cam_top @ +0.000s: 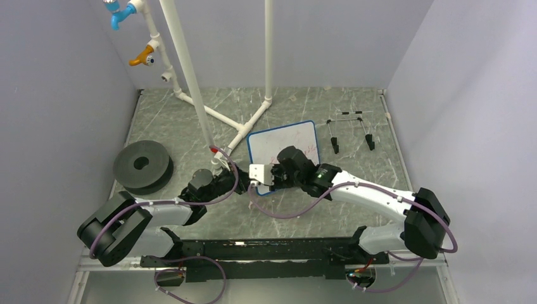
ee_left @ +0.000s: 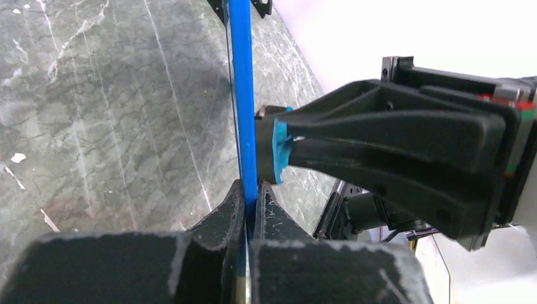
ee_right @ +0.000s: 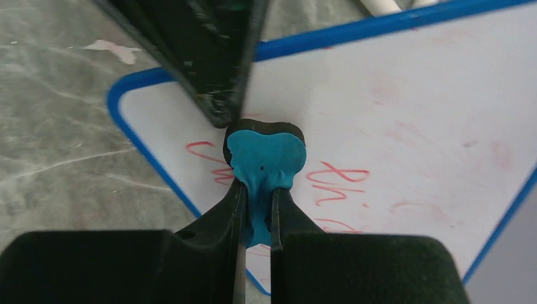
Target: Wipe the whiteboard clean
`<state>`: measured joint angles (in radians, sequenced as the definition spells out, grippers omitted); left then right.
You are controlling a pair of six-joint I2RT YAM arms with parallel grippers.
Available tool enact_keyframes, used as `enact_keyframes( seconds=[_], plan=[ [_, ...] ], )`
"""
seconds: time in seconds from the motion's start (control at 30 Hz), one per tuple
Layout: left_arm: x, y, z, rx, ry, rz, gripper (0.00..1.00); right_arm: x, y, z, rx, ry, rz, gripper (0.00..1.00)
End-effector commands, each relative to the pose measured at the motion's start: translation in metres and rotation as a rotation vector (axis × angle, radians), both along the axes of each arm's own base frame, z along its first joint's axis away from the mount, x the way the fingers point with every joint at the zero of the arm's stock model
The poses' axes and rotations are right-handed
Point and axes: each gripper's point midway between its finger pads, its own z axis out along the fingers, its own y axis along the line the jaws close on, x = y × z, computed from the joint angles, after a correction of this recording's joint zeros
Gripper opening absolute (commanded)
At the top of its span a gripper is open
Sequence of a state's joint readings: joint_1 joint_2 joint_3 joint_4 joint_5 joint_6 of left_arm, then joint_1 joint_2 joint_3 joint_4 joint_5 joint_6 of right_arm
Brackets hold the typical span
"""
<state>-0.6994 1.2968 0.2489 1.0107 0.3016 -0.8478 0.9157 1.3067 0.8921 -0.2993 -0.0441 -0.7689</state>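
The whiteboard (cam_top: 286,140) has a blue rim and faint red writing (ee_right: 335,180) on its face. My left gripper (ee_left: 252,193) is shut on the board's blue rim (ee_left: 242,95), which shows edge-on between its fingers. My right gripper (ee_right: 258,190) is shut on a small blue eraser (ee_right: 266,158), whose black pad presses against the board's face near a corner. From the left wrist view, the right gripper's fingers (ee_left: 380,142) reach in from the right with the eraser (ee_left: 277,152) against the rim. In the top view both grippers meet at the board's near left corner.
A thin black wire easel stand (cam_top: 351,130) stands just right of the board. White pipe framing (cam_top: 218,117) runs across the table behind it. A black foam ring (cam_top: 143,166) lies at the left. Grey walls close in on both sides.
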Motion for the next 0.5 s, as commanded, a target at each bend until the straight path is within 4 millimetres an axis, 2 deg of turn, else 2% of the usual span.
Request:
enact_keyframes(
  seconds=[0.0, 0.03, 0.13, 0.23, 0.3, 0.37, 0.47],
  plan=[
    [-0.015, -0.006, 0.101, -0.238, -0.295, -0.084, 0.00, -0.023, 0.004, -0.016, -0.035, 0.044, 0.108, 0.00],
    [-0.015, -0.006, 0.102, -0.238, -0.298, -0.086, 0.00, -0.019, 0.006, -0.014, -0.025, 0.035, 0.090, 0.00],
    [-0.017, -0.008, 0.101, -0.239, -0.296, -0.101, 0.00, 0.013, 0.005, 0.012, 0.053, 0.000, -0.031, 0.00],
    [-0.019, -0.009, 0.099, -0.238, -0.290, -0.117, 0.00, 0.047, -0.003, 0.037, 0.124, -0.010, -0.141, 0.00],
    [-0.020, -0.010, 0.100, -0.241, -0.292, -0.125, 0.00, 0.061, -0.008, 0.045, 0.140, -0.022, -0.187, 0.00],
    [-0.021, -0.009, 0.100, -0.239, -0.296, -0.126, 0.00, 0.066, -0.012, 0.043, 0.132, -0.025, -0.203, 0.00],
    [-0.021, -0.008, 0.101, -0.236, -0.300, -0.123, 0.00, 0.055, -0.014, 0.030, 0.108, 0.002, -0.163, 0.00]
  ],
)
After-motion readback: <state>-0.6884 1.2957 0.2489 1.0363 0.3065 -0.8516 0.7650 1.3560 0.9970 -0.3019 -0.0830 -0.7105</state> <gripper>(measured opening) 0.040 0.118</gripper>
